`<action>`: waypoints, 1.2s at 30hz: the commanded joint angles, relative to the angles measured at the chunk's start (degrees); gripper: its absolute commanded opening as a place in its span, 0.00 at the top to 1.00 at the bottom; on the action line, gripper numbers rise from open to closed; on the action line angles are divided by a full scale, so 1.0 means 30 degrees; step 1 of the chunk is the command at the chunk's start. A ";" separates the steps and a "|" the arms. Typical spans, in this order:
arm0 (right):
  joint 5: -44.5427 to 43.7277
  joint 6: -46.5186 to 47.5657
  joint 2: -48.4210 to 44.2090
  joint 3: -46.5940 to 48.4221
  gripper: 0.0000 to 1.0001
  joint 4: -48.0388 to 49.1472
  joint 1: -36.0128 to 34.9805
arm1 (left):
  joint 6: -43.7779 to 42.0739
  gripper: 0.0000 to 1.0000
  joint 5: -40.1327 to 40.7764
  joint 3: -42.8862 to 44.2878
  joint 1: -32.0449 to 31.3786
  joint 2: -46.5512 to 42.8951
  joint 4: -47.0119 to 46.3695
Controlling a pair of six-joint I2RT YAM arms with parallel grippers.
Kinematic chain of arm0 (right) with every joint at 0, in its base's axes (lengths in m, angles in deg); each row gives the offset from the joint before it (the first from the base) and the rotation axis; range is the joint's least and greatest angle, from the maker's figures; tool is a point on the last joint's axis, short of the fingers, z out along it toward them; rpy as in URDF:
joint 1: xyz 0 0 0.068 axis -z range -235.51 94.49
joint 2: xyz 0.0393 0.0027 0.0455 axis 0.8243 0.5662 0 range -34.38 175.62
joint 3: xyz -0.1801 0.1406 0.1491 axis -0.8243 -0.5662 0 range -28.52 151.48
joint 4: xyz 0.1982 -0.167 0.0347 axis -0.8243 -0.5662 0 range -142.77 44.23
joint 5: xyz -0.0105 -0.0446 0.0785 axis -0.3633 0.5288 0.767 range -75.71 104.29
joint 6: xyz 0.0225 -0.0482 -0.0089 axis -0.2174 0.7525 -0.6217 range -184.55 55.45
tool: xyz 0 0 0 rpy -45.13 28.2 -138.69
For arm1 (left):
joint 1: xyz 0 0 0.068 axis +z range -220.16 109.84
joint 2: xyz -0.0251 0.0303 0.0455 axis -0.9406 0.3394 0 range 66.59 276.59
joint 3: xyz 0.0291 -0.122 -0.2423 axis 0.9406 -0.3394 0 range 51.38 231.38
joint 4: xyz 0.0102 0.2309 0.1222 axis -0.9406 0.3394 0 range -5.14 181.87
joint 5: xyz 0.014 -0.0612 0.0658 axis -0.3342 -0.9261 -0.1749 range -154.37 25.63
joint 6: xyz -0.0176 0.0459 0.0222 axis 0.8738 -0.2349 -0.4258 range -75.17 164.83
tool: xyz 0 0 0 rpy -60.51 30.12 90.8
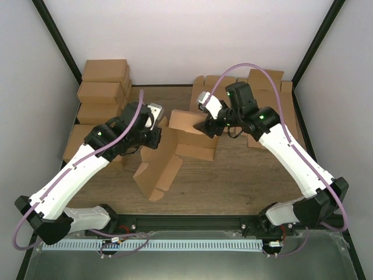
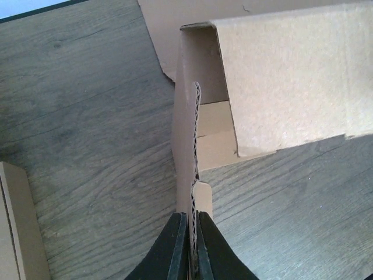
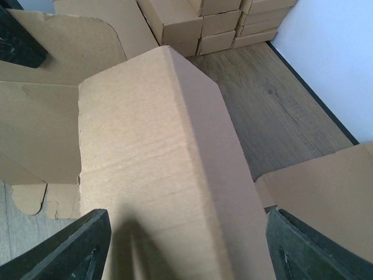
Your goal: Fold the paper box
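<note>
The wooden surface (image 1: 250,181) is seen spanning the enclosure, with both arms reaching in from its near edge. The paper box (image 1: 160,166) is found at the middle of the surface, between the two arms, part-folded. One long panel is stood up and slanted toward the near edge, and a folded wall is raised at its far end. A stack of closed brown cartons (image 1: 104,87) is placed at the far left corner. Flat notched cardboard sheets (image 1: 269,81) are laid at the far right, near the box. The right pincer (image 3: 186,233) is held spread wide, its fingers set on either side of the raised folded wall; a gap is visible beside one finger, so nothing is grasped by it. The left pincer (image 2: 189,224) is clenched on the thin corrugated edge of an upright side flap of the box, the flap being pinched between the two fingers.
</note>
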 commanded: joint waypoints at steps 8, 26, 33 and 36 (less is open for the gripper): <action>-0.0652 0.0052 -0.0635 -0.0376 0.24 -0.0328 -0.0295 | 0.0368 0.96 -0.0479 -0.0502 0.0027 -0.0511 -0.0810; -0.3108 0.1606 -0.1268 -0.1737 0.16 0.1342 -0.1322 | 0.0078 0.96 -0.1668 -0.0549 0.0031 -0.0081 -0.1413; -0.2999 0.2407 -0.1181 -0.1663 0.14 0.1648 -0.1324 | -0.0302 0.96 -0.1845 -0.0584 0.0069 -0.0066 -0.1374; -0.3491 0.2634 -0.0902 -0.1608 0.16 0.1123 -0.1327 | -0.0334 0.96 -0.1867 -0.0829 0.0053 -0.0226 -0.1626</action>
